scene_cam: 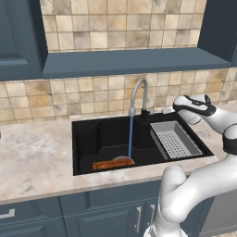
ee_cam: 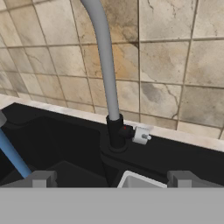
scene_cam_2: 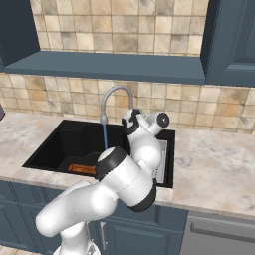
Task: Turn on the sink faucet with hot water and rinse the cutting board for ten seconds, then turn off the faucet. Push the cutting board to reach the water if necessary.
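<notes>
One large black rectangular recessed sink (scene_cam: 92,139) is set into the pale marbled desk (scene_cam: 32,157). One tall slim grey gooseneck faucet (scene_cam: 139,95) rises from a dark base at the basin's back rim, with one small pale side lever (ee_cam: 141,134) at that base. One thin straight light-blue stream of water (scene_cam: 130,136) drops from the spout tip to the basin floor. One small flat orange-brown wooden cutting board (scene_cam: 112,164) lies on that floor, at the foot of the stream.

The white arm's pincer (ee_cam: 111,180) hangs above the sink's right part, facing the faucet base, which stands straight ahead of it and close; the lever sits just right of centre ahead, untouched. Two dark fingertips (ee_cam: 41,179) stand well apart, spread, pinching nothing. The stream falls left of the pincer, the board lower and farther left. One grey perforated drainer tray (scene_cam: 175,141) rests in the basin just beneath the pincer.
</notes>
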